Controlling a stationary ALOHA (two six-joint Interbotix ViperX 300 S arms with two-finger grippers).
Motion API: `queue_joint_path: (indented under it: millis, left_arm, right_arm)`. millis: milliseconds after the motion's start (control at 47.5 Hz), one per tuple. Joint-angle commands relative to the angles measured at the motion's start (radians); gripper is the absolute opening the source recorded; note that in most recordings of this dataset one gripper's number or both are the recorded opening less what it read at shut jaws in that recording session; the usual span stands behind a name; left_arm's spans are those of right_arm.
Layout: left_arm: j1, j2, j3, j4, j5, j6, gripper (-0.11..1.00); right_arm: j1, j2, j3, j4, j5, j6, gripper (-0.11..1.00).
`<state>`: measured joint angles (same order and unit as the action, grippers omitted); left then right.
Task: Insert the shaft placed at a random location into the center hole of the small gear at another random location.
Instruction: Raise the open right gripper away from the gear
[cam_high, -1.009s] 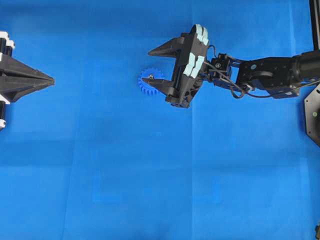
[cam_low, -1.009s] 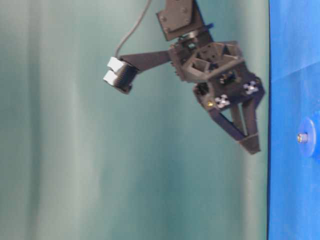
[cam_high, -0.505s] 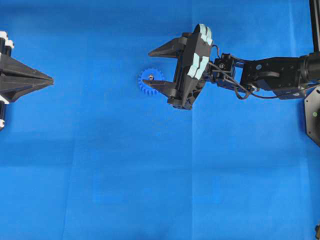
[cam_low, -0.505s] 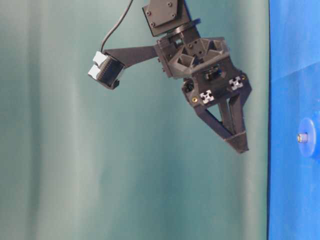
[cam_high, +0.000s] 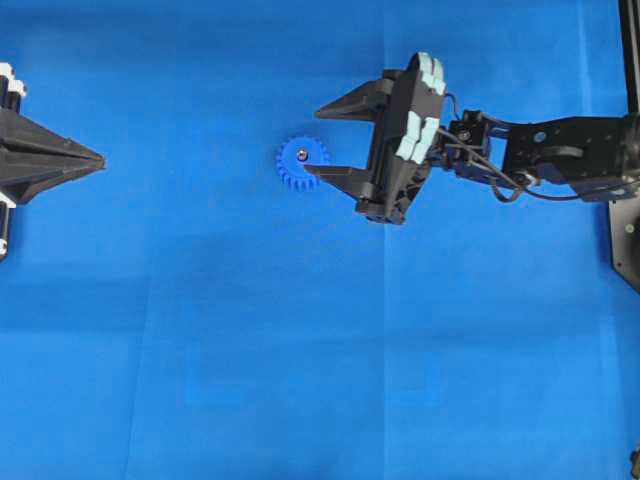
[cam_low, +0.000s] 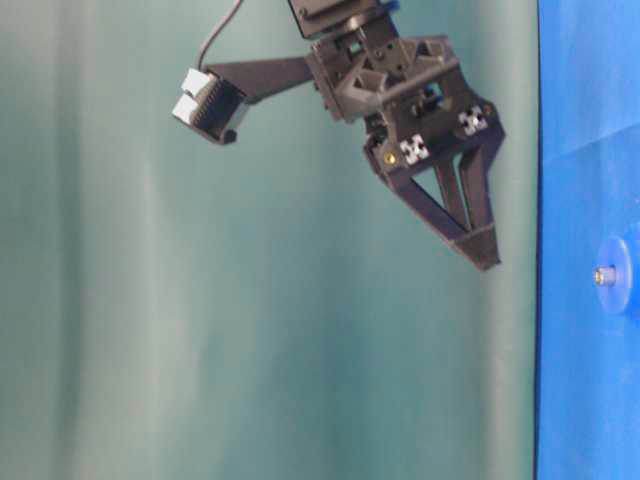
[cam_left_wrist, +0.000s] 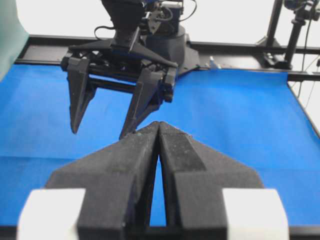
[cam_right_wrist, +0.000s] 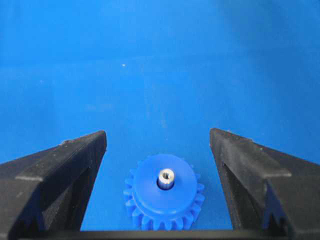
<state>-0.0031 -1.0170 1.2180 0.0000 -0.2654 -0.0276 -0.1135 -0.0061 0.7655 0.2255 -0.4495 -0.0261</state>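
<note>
The small gear (cam_high: 302, 162) lies flat on the blue mat, left of centre. The silvery shaft (cam_high: 301, 154) stands upright in its center hole, its shiny end poking out of the hub (cam_right_wrist: 166, 176). My right gripper (cam_high: 312, 141) hangs open above the mat, just right of the gear, holding nothing. In the right wrist view the gear (cam_right_wrist: 164, 192) sits low between the two wide-apart fingers, touching neither. From table level the gripper (cam_low: 482, 255) is clear of the gear (cam_low: 620, 275). My left gripper (cam_high: 103, 158) rests shut at the far left, empty (cam_left_wrist: 159, 123).
The blue mat (cam_high: 300, 350) covers the whole table, with faint fold lines. A black mount (cam_high: 625, 225) stands at the right edge. A black frame rail (cam_left_wrist: 240, 50) runs behind the mat's far side.
My right gripper has drawn back to the right, off the gear, and stayed open. The gear, the shaft and the left gripper have not moved.
</note>
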Motion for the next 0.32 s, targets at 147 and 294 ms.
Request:
queue_joint_path:
  millis: [147, 294]
  left_arm:
    - [0.002, 0.003, -0.011, 0.002, -0.006, -0.002, 0.00]
    - [0.002, 0.003, -0.011, 0.002, -0.006, -0.002, 0.00]
  right_arm:
    - [0.005, -0.060, 0.015, -0.002, -0.008, 0.000, 0.74]
    - [0.008, -0.063, 0.017, -0.002, -0.005, 0.000, 0.74]
